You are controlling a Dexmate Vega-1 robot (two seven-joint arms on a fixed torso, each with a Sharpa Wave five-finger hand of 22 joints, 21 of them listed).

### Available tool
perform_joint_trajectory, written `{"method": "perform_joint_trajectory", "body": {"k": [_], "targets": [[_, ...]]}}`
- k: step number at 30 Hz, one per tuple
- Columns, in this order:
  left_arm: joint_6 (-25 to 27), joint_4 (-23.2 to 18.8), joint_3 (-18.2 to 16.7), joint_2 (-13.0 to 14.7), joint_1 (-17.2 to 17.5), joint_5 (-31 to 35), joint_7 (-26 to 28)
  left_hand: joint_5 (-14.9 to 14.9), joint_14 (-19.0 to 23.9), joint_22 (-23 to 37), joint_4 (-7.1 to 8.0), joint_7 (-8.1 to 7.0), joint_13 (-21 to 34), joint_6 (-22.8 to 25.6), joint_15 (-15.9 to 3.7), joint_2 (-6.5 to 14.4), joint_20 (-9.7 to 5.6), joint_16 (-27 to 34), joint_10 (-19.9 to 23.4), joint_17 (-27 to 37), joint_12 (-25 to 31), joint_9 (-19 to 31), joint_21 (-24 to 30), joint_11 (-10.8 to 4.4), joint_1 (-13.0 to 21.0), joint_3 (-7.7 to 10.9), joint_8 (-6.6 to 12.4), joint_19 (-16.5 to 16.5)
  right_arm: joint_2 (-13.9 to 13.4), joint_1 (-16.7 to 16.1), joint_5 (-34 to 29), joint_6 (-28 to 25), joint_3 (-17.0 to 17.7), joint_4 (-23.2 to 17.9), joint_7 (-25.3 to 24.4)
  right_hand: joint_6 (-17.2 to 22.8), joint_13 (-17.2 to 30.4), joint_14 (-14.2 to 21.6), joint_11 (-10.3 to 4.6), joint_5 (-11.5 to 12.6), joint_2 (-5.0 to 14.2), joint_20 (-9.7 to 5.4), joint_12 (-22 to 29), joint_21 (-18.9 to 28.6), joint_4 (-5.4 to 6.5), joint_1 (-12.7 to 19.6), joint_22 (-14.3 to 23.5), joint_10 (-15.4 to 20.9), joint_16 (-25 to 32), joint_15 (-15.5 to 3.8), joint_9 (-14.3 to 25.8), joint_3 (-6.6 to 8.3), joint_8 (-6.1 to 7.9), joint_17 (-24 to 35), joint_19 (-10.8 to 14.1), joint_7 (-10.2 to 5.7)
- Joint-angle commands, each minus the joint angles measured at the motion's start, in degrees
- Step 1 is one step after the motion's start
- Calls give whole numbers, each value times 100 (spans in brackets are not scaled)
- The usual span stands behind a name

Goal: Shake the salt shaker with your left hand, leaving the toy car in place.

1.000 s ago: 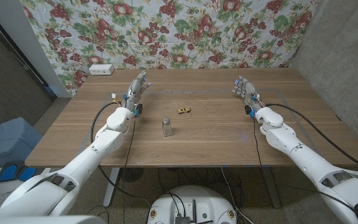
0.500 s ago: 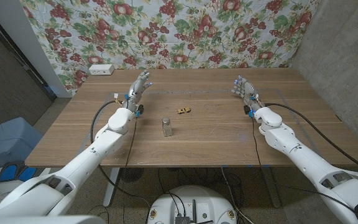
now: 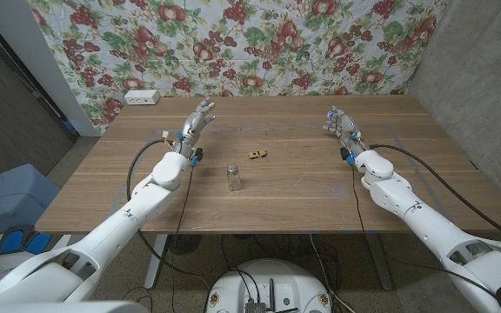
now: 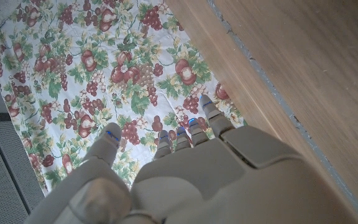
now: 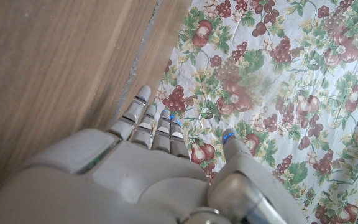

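Standing near the middle of the head view, the salt shaker (image 3: 232, 176) rests upright on the wooden table (image 3: 303, 196), slightly left of centre. The toy car (image 3: 257, 155) lies just above and to the right of it in the frame, apart from the shaker.

Your left hand (image 3: 194, 126) sits in the upper left part of the table area, well apart from the shaker. Its fingers (image 4: 207, 115) are extended and slightly spread, and they hold nothing. In the left wrist view they reach toward the floral cloth (image 3: 233, 43) that hangs behind the table.

Your right hand (image 3: 341, 128) sits in the upper right part of the table area, well apart from both objects. Its fingers (image 5: 140, 106) are likewise extended, slightly apart, with nothing between them.

A white box (image 3: 141, 96) rests at the far left edge of the table, beside the cloth. Black cables (image 3: 442, 187) run along both forearms.
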Motion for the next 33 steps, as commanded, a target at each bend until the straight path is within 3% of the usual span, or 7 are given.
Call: {"method": "perform_joint_trajectory", "body": {"k": [1, 33], "targets": [[224, -420, 18, 173, 192, 189, 67, -22, -8, 9, -59, -44, 8, -18, -52, -49, -13, -17, 9, 11, -35, 29, 8, 12, 15, 22, -14, 7, -20, -67, -3, 30, 12, -69, -23, 62, -3, 31, -16, -20, -7, 11, 30, -12, -27, -1, 10, 67, 48, -7, 30, -3, 9, 15, 83, -1], [687, -1558, -82, 552, 913, 414, 269, -33, -20, 12, -190, -26, 10, -10, -80, -82, -20, -41, 8, 12, -68, 32, -30, 18, 45, 5, -32, 17, -180, -379, 55, 37, 103, -433, -77, 69, -7, 8, -9, -23, 24, 19, 5, -143, -71, -24, 14, 82, 52, 5, 32, -28, -15, -18, 105, 2]]}}
